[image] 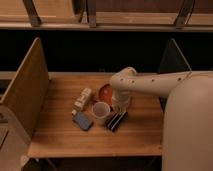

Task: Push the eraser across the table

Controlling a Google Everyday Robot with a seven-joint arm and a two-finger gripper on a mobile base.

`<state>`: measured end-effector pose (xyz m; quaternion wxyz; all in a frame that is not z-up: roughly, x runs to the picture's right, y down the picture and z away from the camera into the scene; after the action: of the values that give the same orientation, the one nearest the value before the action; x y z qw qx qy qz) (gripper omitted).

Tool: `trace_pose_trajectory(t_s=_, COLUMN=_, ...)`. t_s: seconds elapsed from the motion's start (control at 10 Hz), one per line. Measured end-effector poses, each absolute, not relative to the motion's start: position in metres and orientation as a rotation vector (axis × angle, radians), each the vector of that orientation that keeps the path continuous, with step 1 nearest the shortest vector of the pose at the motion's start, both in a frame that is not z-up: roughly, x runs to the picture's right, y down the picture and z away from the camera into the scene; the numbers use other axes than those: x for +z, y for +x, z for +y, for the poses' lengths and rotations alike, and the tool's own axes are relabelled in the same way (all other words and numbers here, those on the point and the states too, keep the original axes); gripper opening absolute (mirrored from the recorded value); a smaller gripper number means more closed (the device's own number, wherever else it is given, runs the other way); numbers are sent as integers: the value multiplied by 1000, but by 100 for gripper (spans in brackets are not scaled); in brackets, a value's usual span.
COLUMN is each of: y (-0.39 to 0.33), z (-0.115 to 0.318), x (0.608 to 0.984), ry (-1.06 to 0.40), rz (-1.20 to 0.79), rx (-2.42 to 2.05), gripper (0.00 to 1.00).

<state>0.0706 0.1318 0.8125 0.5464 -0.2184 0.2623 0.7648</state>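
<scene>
Over on the table (60,140), light planks boxed in by upright wooden side panels (27,92), the clutter is bunched near the middle. That leaves bare plank out toward nine o'clock and six o'clock, which looks to me like room for a shove.

Big pale arm (155,82) reaches in from three o'clock, bends at the wrist and points straight down. That puts the gripper (120,108) low, but clear of the table top, just off the twelve o'clock end of the eraser (116,121). The claw is clamped fully closed with nothing in it. Makes sense to me: a closed claw is a blunt nose for pushing, not a grab. At that height it isn't actually touching the eraser.

Reddish round dish (105,92) sits at twelve o'clock from the cup (101,111), tucked against the wrist. Flat blue-grey rectangle (83,121) lies at eight o'clock from the cup, pale beige block (83,99) at ten.

Now the eraser itself: it's at four o'clock from the cup, just beside it, lying flat. It's a black oblong with thin pale stripes along its length, long axis slanting from one o'clock down to seven. It's low and blocky, so my read is it should slide rather than tip, though the cup next door could get nudged.
</scene>
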Motion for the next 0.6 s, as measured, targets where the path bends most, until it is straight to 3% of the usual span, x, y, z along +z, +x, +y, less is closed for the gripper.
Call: trace_pose_trajectory(t_s=0.6, y=65, z=129, x=812, ry=-521, rz=598, rx=1804, gripper=0)
